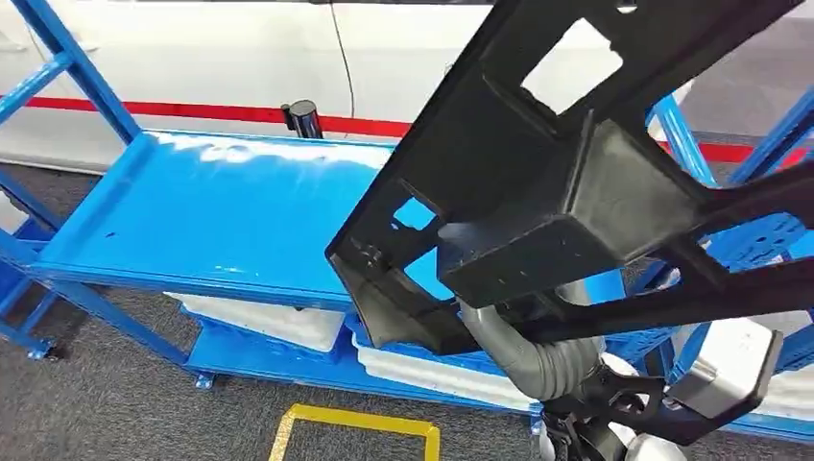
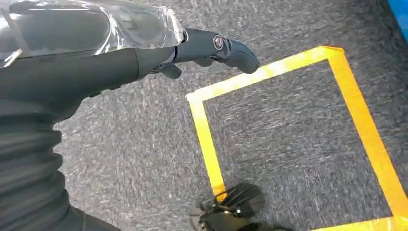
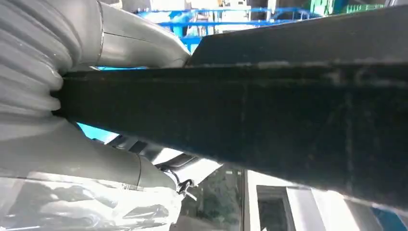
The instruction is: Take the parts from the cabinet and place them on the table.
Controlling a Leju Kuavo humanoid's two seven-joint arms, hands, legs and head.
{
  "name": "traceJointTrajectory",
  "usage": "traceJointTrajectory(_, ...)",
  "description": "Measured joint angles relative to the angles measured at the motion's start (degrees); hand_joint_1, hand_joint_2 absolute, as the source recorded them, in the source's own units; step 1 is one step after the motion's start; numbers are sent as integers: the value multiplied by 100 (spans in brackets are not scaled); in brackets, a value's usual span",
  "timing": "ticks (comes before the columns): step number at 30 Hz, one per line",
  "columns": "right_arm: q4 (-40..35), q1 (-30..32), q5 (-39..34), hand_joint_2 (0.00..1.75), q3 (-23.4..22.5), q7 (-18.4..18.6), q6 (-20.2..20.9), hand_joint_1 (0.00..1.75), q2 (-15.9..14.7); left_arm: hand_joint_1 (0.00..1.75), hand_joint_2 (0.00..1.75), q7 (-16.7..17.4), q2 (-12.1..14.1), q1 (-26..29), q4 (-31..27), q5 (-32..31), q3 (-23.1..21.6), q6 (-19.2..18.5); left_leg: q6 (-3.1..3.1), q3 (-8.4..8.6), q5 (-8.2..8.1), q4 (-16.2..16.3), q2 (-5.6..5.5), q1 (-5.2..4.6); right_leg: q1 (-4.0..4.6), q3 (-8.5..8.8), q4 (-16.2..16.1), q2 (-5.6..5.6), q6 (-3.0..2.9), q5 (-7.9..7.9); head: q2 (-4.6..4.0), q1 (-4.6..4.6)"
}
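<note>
Above the blue shelf (image 1: 221,206) of the cabinet, a large black part (image 1: 566,182) with rectangular cut-outs is raised close to the head camera, tilted, its upper and right ends cut off by the frame edge. It hides most of the shelving on the right and the hand beneath it; a grey ribbed forearm cover (image 1: 538,360) rises to its underside. From the right wrist, the right hand (image 3: 72,96) is seen wrapped around a dark bar of the part (image 3: 269,120), a thick grey thumb above it and grey fingers (image 3: 110,166) below, pressed against the bar; the fingertips are hidden behind it. White trays (image 1: 278,322) lie on the lower shelf, partly concealed by the shelf above. From the left wrist, the left hand (image 2: 144,60) hangs over grey carpet (image 2: 144,159) and a yellow taped square (image 2: 288,139), holding nothing, dark fingers (image 2: 226,48) extended; how far apart they lie cannot be told.
</note>
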Motion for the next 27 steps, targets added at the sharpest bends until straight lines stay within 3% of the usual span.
traceJointTrajectory(1, 0, 0, 0, 175, -11, -5, -9, 175, 0, 0, 175, 0, 7, -1, 0, 6, 0, 0, 51, 147, 5, -328, -280, 4, -2, -21, -1, 31, 26, 16, -2, 2)
traceJointTrajectory(2, 0, -15, -6, 175, -13, -9, -13, 175, 0, 0, 175, -4, 4, 10, 0, 13, 0, 0, 55, 164, 2, -415, -283, 0, 13, -60, 20, 97, 49, 32, -2, 7)
traceJointTrajectory(4, 0, 15, -11, 175, -24, -13, -15, 175, 0, 0, 175, -4, 4, 16, 0, 26, 0, 0, 73, 137, 7, -364, -178, -42, -31, -112, -4, 218, 132, 88, -2, 2)
traceJointTrajectory(5, 0, 27, -13, 175, -42, -15, -17, 175, 0, 0, 175, -4, 4, 11, 0, 26, 0, 0, 123, 145, 41, -386, -108, -43, -33, -127, -14, 285, 182, 121, -2, 4)
traceJointTrajectory(6, 2, 32, -15, 175, -64, -15, -22, 175, -7, 0, 175, -7, -11, 3, 0, 26, 0, 0, 189, 165, 103, -451, -23, 23, -33, -153, 30, 248, 196, 82, -2, 4)
traceJointTrajectory(7, 0, 33, -15, 175, -87, -22, -33, 175, -11, 0, 175, -7, -9, -1, 0, 26, 2, 0, 218, 159, 132, -459, 36, 3, 13, -245, 219, -31, 199, -98, 0, 24)
traceJointTrajectory(8, 2, 27, -15, 175, -101, -22, -33, 175, -11, 0, 175, -7, -7, 0, 0, 26, 2, 0, 249, 139, 144, -457, 112, -3, -1, -405, 581, -181, 211, -351, 0, 37)
traceJointTrajectory(10, 2, 49, -17, 175, -101, -22, -33, 175, -9, 0, 175, -7, -2, 43, 0, 35, 4, 0, 260, 99, 157, -454, 277, -32, -22, -831, 1644, -297, 248, -861, -2, 39)
traceJointTrajectory(11, 4, 59, -17, 175, -101, -33, -35, 175, -9, 0, 175, -7, -2, 56, 0, 35, 4, 0, 257, 79, 170, -452, 334, -37, -30, -922, 1922, -308, 263, -944, -2, 42)
traceJointTrajectory(12, 15, 68, -17, 175, -103, -42, -37, 175, -9, 0, 175, -5, -2, 62, 2, 39, 4, 0, 244, 63, 186, -451, 380, -37, -42, -875, 1909, -313, 271, -900, 0, 42)
traceJointTrajectory(13, 24, 70, -17, 175, -105, -46, -39, 175, -11, 0, 175, -4, -2, 59, 0, 41, 2, -2, 227, 41, 201, -447, 422, -36, -55, -661, 1596, -318, 277, -743, -2, 42)
traceJointTrajectory(15, 28, 70, -17, 175, -107, -57, -46, 175, -11, 0, 175, -4, -2, 53, 0, 44, 4, -2, 196, 21, 224, -426, 470, -28, -74, 43, 492, -356, 274, -337, 0, 42)
traceJointTrajectory(16, 28, 65, -15, 175, -114, -72, -48, 175, -11, 0, 175, -4, -2, 51, 0, 44, 4, -2, 177, 13, 231, -402, 478, -36, -78, 312, 67, -439, 272, -311, -2, 42)
traceJointTrajectory(17, 31, 67, -15, 175, -118, -94, -48, 175, -9, 0, 175, -5, 2, 40, 0, 46, 4, 0, 152, -34, 226, -337, 480, -83, -45, 314, -11, -443, 224, -302, -2, 35)
traceJointTrajectory(19, 33, 75, -15, 175, -125, -129, -50, 175, -9, 0, 175, -4, 2, 41, 0, 63, 4, -2, 66, -67, 284, -352, 483, -73, -21, 251, 26, -431, 160, -267, 0, 20)
traceJointTrajectory(21, 33, 77, -15, 175, -140, -136, -50, 175, -15, 0, 175, -4, 2, 56, 0, 79, 4, 0, 3, -110, 308, -334, 469, -36, -23, 193, 0, -438, 52, -188, -2, 24)
traceJointTrajectory(22, 33, 66, -15, 175, -142, -147, -48, 175, -11, 0, 175, -4, 2, 62, 0, 79, 2, -2, -39, -191, 104, -183, 378, -10, -34, 152, 3, -440, 19, -143, -2, 22)
traceJointTrajectory(23, 33, 69, -15, 175, -146, -149, -50, 175, -9, 0, 175, -4, -7, 71, 0, 76, -2, -7, -64, -333, -210, 180, 323, -10, -33, 96, 5, -440, -21, -100, -2, 13)
traceJointTrajectory(25, 33, 75, -15, 175, -147, -164, -50, 175, -9, 0, 175, 2, 0, 78, 2, 79, 0, -4, -96, -687, -751, 1149, 273, -5, -17, -29, 10, -427, -44, -17, 0, 9)
traceJointTrajectory(27, 33, 81, -15, 175, -147, -168, -48, 175, -9, 0, 175, 7, 0, 84, 0, 79, 0, -4, -98, -793, -898, 1506, 264, -7, -8, -94, 12, -413, -45, 28, -2, 9)
